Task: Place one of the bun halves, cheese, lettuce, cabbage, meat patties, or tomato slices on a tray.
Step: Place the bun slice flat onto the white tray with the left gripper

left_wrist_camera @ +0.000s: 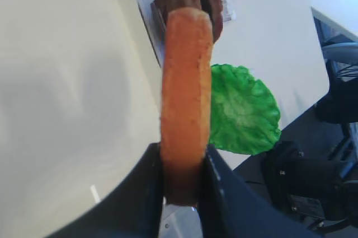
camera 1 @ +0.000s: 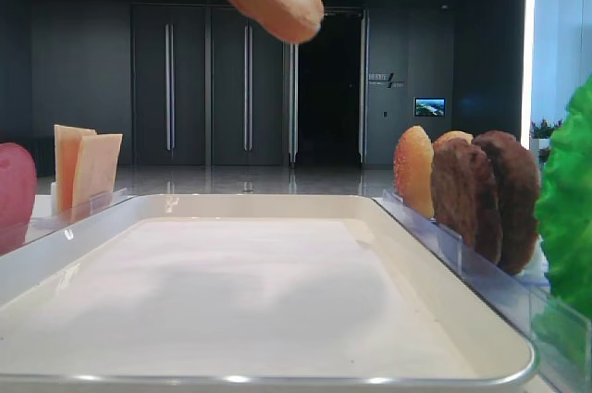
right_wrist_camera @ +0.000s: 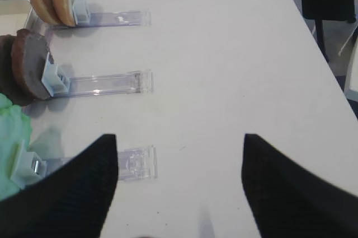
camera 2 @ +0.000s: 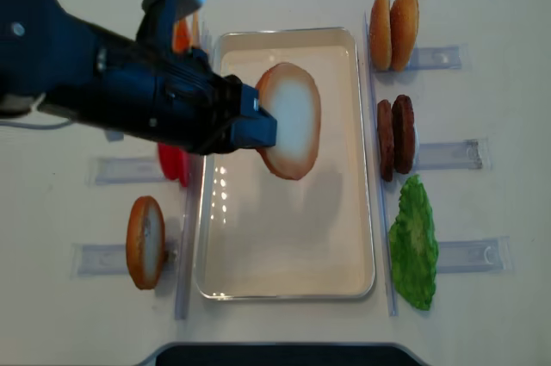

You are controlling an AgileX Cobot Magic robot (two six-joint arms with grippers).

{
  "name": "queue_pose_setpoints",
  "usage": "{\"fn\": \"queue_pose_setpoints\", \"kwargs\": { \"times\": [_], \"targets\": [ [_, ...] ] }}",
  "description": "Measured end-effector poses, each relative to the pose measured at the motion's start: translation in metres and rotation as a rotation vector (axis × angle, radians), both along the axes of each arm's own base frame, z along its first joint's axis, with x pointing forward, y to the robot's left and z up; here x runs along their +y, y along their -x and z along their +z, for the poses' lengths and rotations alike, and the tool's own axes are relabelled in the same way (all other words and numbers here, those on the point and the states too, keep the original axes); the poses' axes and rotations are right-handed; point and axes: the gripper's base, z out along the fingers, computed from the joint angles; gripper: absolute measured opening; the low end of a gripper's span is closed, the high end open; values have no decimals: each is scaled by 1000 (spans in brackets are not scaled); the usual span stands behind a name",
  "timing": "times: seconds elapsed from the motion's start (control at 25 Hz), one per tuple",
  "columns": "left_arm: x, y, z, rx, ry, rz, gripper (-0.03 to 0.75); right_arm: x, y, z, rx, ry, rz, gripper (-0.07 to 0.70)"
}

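**Bun half held above the tray**

The left gripper [left_wrist_camera: 182, 185] has its jaws clenched on the flat round golden-brown bun half [camera 2: 290, 120], above the cream-white rectangular tray [camera 2: 284, 284]. The right gripper [right_wrist_camera: 179, 185] has jaws spread wide, holding nothing, over the white counter [right_wrist_camera: 224, 53].

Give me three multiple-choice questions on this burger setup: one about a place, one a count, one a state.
1. Where is the bun half?
A. flat on the tray liner
B. held above the tray
C. in a clear holder

2. How many meat patties stand in their holder?
A. two
B. four
C. none

3. The left gripper is:
A. open and empty
B. shut on the bun half
C. holding lettuce

Answers:
1 B, it hangs over the bare liner.
2 A, two brown discs side by side.
3 B, its fingers pinch the bun's edge.
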Motion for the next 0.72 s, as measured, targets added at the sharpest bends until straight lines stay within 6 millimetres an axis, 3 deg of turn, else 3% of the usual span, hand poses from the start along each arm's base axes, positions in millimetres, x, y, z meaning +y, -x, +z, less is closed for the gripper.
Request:
{"fn": "queue_pose_setpoints", "kwargs": {
  "times": [0.4,0.72],
  "targets": [
    [-21,-22,-75,71,42,-39,139,0,0,0,0,0,0,480],
    [-26,-29,-105,141,26,-16,139,0,0,0,0,0,0,480]
  ]
}}
